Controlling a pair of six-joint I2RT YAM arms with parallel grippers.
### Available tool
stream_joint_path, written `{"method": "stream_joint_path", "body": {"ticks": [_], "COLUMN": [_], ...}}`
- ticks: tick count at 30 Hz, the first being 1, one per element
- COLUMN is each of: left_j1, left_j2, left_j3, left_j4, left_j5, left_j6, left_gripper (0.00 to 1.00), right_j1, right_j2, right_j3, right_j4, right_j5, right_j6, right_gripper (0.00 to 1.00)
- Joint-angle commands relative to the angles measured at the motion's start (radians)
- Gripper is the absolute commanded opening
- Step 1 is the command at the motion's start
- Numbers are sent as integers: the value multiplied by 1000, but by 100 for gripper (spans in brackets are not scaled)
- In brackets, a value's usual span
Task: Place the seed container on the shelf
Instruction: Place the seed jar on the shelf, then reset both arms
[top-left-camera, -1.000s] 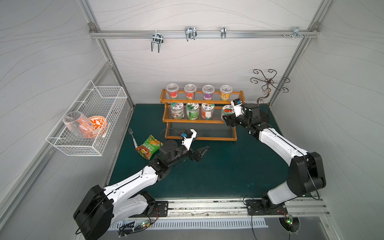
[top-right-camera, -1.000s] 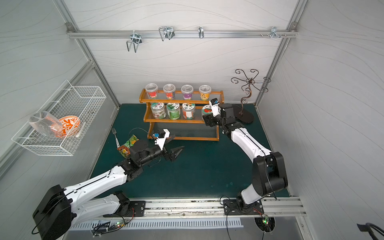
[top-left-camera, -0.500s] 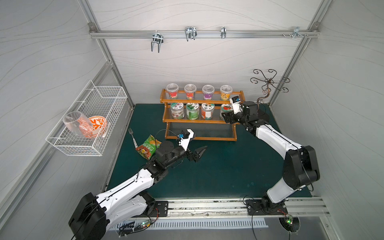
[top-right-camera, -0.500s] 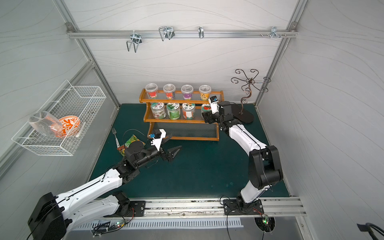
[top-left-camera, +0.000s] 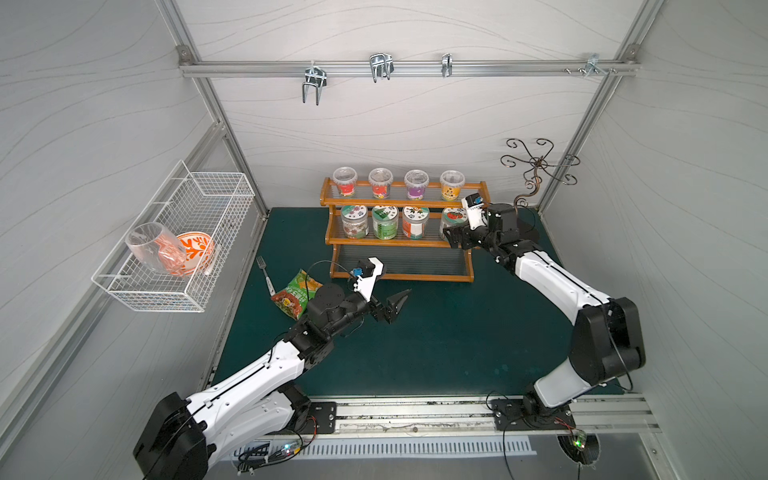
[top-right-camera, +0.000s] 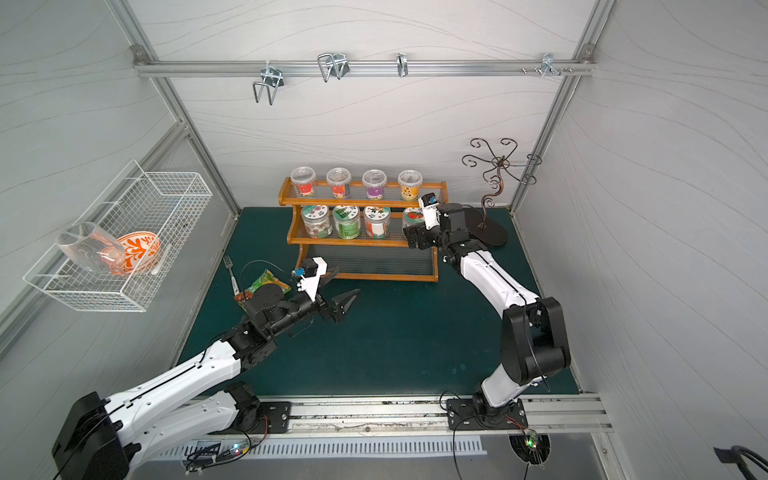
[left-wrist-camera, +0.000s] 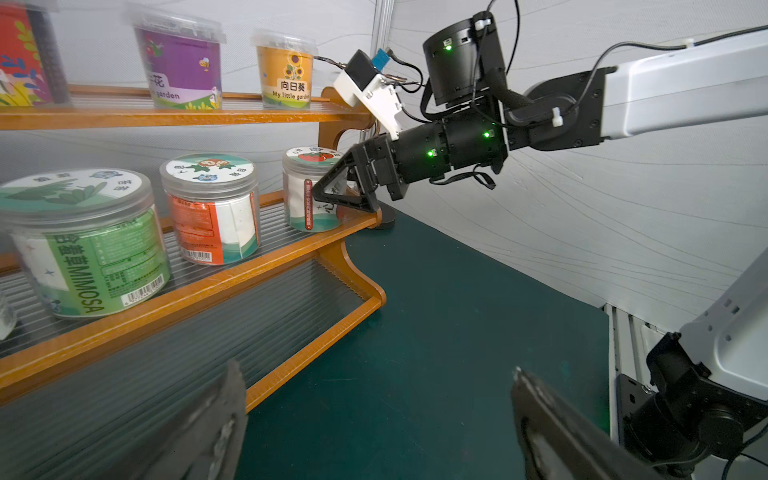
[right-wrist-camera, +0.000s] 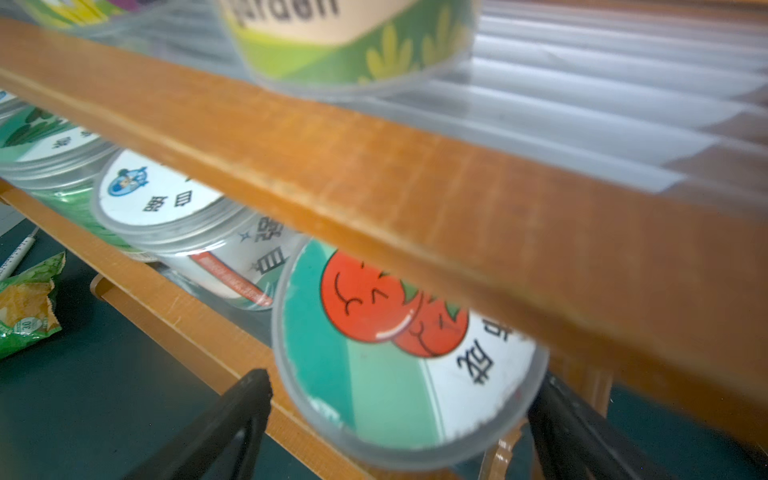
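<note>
The seed container (top-left-camera: 453, 216) (top-right-camera: 414, 216), a clear jar with a tomato picture on its lid (right-wrist-camera: 399, 353), stands upright at the right end of the middle tier of the orange-brown shelf (top-left-camera: 399, 243) (top-right-camera: 353, 243). My right gripper (top-left-camera: 451, 237) (top-right-camera: 411, 239) (right-wrist-camera: 399, 386) is open with its fingers on either side of the jar. One finger stands clearly off the lid's rim and the other lies close beside it. In the left wrist view the jar (left-wrist-camera: 309, 187) rests on the tier behind a right finger. My left gripper (top-left-camera: 392, 286) (left-wrist-camera: 374, 382) hangs open and empty over the green mat before the shelf.
Several other jars fill the top and middle tiers (top-left-camera: 384, 222); the bottom tier (top-left-camera: 399, 262) is bare. A snack packet (top-left-camera: 297, 293) and a fork (top-left-camera: 266, 274) lie left of the shelf. A wire basket (top-left-camera: 183, 232) hangs on the left wall. A metal hook stand (top-left-camera: 536, 166) rises behind my right arm.
My right gripper's jaws have spread wider around the seed container, which stays on the middle tier. The left arm has shifted only slightly.
</note>
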Motion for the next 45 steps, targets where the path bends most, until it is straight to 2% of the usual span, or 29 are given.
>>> {"method": "stream_joint_path", "body": {"ticks": [1,7,11,14,16,19,23,27,32,35,38,39,41,43,45], "left_j1": [6,21,102,219,303,383,484,583,620,647,645,646,645,645,646], "left_j2": [-30,-78,-112,-140,-154,-139,-67,114,324,482,630,653,658,607,617], "left_j3": [-11,-53,-130,-187,-213,-251,-295,-341,-365,-362,-347,-337,-314,-258,-174], "left_j4": [11,-17,4,-7,-49,-36,77,326,604,755,889,889,866,681,538], "left_j5": [-124,-556,-815,-880,-864,-895,-883,-785,-661,-613,-516,-508,-507,-525,-561], "left_j6": [1,11,35,-7,-28,-11,-36,-29,28,1,48,52,54,36,28], "left_gripper": [100,100,100,99,99,99,99,99,99,99,99,99,100,100,99], "right_j1": [-9,-27,-79,-139,-189,-244,-247,-254,-271,-275,-272,-271,-267,-245,-238], "right_j2": [-98,-266,-383,-436,-447,-437,-387,-273,-123,10,-2,20,6,21,18], "right_j3": [-53,-196,-330,-432,-489,-570,-696,-749,-825,-848,-812,-808,-771,-760,-756], "right_j4": [-54,-109,-108,-74,-39,57,306,522,831,1001,909,936,838,841,833], "right_j5": [-19,-15,54,133,147,180,256,319,205,208,163,171,196,220,229], "right_j6": [17,48,111,184,224,261,186,125,91,95,73,72,84,57,56], "right_gripper": [99,99,99,99,99,99,99,99,99,99,99,99,99,99,99]}}
